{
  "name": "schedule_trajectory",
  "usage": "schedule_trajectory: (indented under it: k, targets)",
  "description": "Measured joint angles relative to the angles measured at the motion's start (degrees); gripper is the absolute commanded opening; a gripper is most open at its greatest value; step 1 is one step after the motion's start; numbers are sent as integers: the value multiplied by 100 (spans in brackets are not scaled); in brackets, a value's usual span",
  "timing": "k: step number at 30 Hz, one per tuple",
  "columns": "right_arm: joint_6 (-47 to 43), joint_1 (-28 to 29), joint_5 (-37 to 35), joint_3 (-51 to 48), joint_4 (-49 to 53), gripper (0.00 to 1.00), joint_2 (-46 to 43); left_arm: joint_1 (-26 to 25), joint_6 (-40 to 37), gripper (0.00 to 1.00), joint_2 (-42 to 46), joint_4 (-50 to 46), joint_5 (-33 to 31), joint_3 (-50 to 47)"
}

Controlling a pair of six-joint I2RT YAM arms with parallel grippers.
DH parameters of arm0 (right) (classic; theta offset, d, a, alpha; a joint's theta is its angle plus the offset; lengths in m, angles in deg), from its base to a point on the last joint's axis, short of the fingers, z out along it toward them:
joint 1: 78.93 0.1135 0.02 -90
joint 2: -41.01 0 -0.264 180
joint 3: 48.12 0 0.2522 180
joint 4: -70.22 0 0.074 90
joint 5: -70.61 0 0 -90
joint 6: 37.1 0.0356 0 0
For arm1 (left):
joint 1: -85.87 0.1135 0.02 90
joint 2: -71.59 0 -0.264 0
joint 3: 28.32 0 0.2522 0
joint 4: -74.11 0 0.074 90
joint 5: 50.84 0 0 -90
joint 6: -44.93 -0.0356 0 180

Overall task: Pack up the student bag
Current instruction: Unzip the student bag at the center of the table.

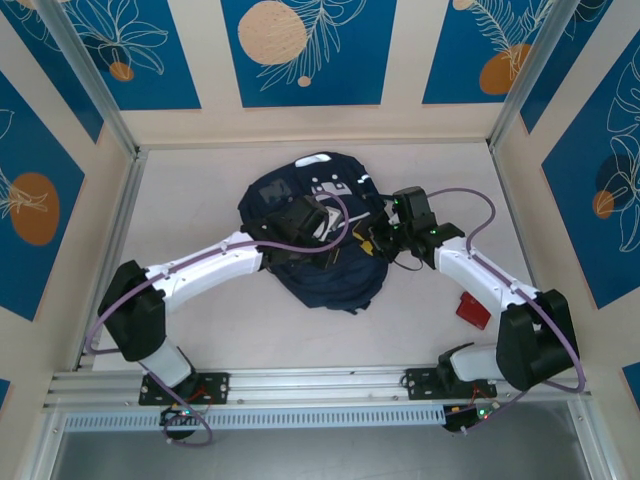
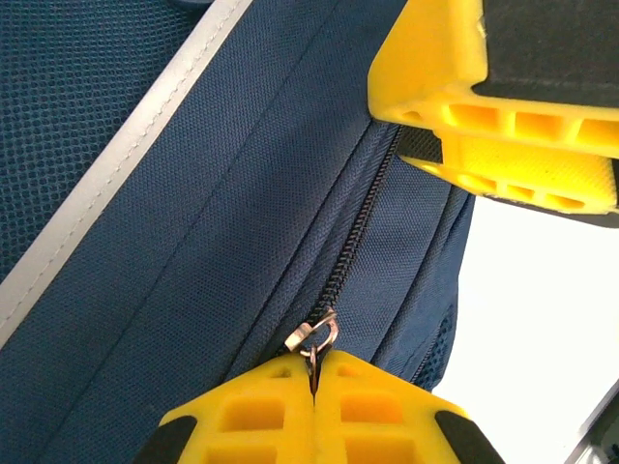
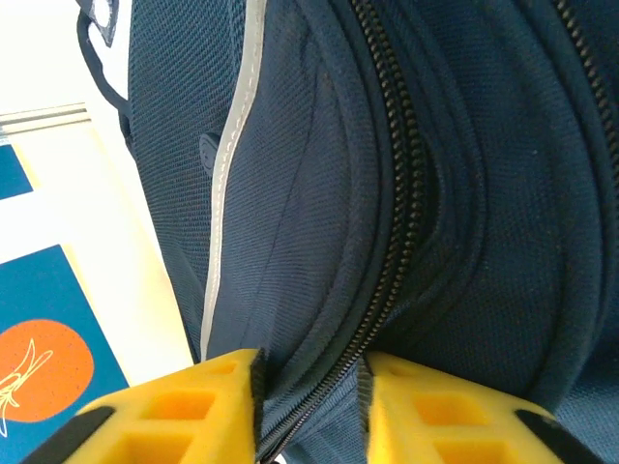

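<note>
On student bag [image 1: 330, 285], left claw [image 2: 312, 375] nips zip-pull [image 2: 316, 337], right claw [image 3: 309, 387] ajar (perhaps touching)

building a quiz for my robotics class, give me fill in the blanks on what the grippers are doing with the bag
1. The left gripper is shut on the metal ____ of the student bag's zipper.
2. Between the right gripper's fingers run a fold of fabric and a line of zipper ____.
3. A small ____ object lies on the table.

Missing words: pull; teeth; red
</note>
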Motion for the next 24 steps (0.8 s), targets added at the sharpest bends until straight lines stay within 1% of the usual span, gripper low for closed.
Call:
schedule_trajectory:
  k: [4, 6, 12, 15, 20, 24]
  targets:
    - [31, 42, -81, 17, 22, 17, 48, -11, -111, 0, 0, -133, -92, 4]
    - [48, 63, -85, 33, 42, 15, 85, -11, -155, 0, 0, -229, -149, 15]
    - [55, 98, -186, 83, 170, 14, 140, 90, -254, 0, 17, -737, -260, 98]
    - [37, 103, -251, 85, 199, 14, 144, 240, -256, 0, 129, -970, -216, 42]
    - [-9, 125, -317, 170, 208, 14, 203, 647, -262, 0, 461, -1296, -122, -245]
    - [-52, 103, -492, 197, 254, 13, 258, 1019, -332, 0, 575, -1628, -450, -389]
